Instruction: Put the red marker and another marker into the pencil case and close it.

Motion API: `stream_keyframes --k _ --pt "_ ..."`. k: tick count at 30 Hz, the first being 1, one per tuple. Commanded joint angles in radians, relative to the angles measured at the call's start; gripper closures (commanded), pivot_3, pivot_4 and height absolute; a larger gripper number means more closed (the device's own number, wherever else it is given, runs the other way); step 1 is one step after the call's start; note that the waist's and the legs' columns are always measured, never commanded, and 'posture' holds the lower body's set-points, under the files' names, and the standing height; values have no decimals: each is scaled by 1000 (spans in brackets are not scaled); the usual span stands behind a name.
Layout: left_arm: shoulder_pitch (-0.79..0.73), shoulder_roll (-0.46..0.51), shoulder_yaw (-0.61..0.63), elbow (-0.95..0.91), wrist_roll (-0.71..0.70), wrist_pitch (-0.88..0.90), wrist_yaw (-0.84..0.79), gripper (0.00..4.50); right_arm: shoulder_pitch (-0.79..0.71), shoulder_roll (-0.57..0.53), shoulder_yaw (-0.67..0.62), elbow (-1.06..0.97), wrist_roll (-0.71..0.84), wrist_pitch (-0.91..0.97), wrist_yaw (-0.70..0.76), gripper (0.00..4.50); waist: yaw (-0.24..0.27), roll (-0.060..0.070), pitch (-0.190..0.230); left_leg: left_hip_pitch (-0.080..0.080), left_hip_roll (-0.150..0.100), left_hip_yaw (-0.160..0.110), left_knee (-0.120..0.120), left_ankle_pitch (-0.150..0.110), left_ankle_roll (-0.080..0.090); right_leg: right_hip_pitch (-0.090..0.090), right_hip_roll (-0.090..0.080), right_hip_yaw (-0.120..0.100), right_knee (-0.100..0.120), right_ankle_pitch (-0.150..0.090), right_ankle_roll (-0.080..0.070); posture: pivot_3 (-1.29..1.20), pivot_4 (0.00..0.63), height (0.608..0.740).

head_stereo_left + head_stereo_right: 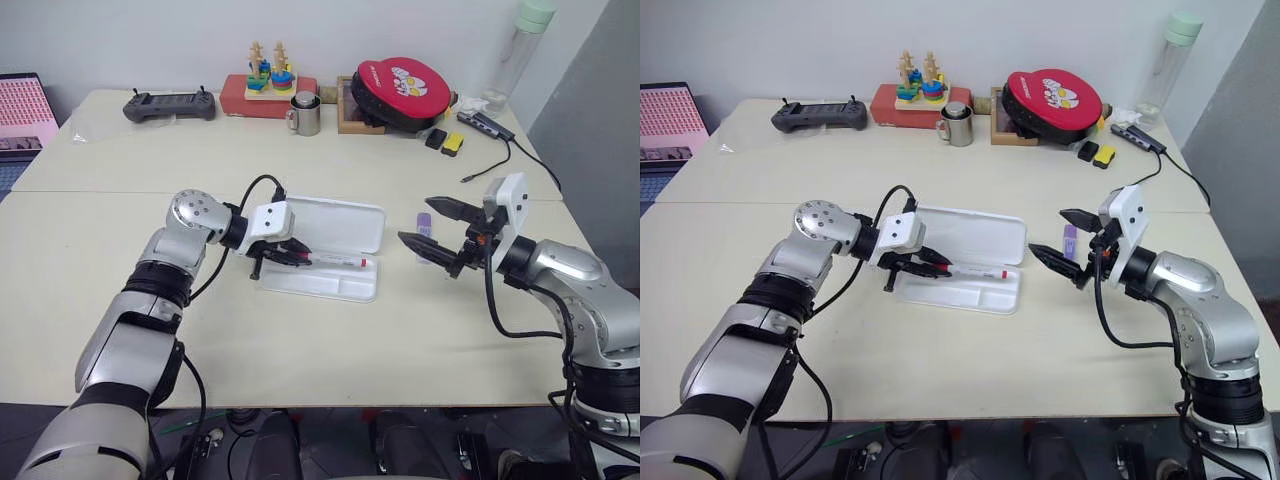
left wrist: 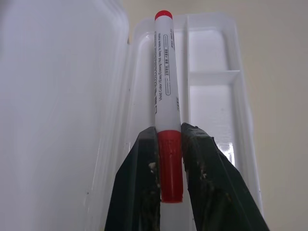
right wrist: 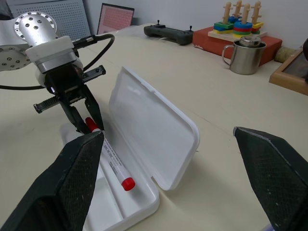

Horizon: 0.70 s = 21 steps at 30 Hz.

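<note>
Left gripper [image 2: 169, 159] clamped on red marker [image 2: 164, 96] at its cap, laid in pencil case [image 1: 345, 228]. Right gripper [image 1: 432, 228] spread wide, empty, purple-capped marker [image 1: 424, 222] just behind. Judged light, rigid, slippery; best gripped mid-barrel.

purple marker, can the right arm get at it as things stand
Probably yes: the purple marker lies on bare table beside the open pencil case, the right gripper hangs just over it with jaws wide, and nothing stands between them.
</note>
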Motion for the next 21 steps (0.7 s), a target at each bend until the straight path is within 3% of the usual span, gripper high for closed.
stream_keyframes --k 1,6,12,15,21 --pt "-22 -4 32 -12 -10 5 -7 2850 4 -6 -1 -30 13 -2 -12 0 0 0 0 0 0 0 0 0 0 0 0 0 0 0 0 0 150 740" --pt "-11 -10 62 -46 -33 23 10 1939 -14 25 1 13 -9 19 -87 0 0 0 0 0 0 0 1 0 0 0 0 0 1 0 1 0 150 740" --pt "55 -110 192 -334 -265 327 75 792 -58 145 52 135 -167 128 -385 0 3 0 0 0 0 -1 2 0 0 1 0 -1 2 1 1 0 150 740" --pt "112 -147 211 -462 -287 426 183 145 -77 250 63 184 -229 189 -545 0 0 0 0 1 0 -1 2 0 0 1 0 0 5 1 1 0 150 740" --pt "185 -185 210 -607 -306 511 280 64 -83 311 104 267 -354 207 -685 0 -4 0 0 3 0 -1 3 0 0 0 0 0 11 0 0 0 150 740"
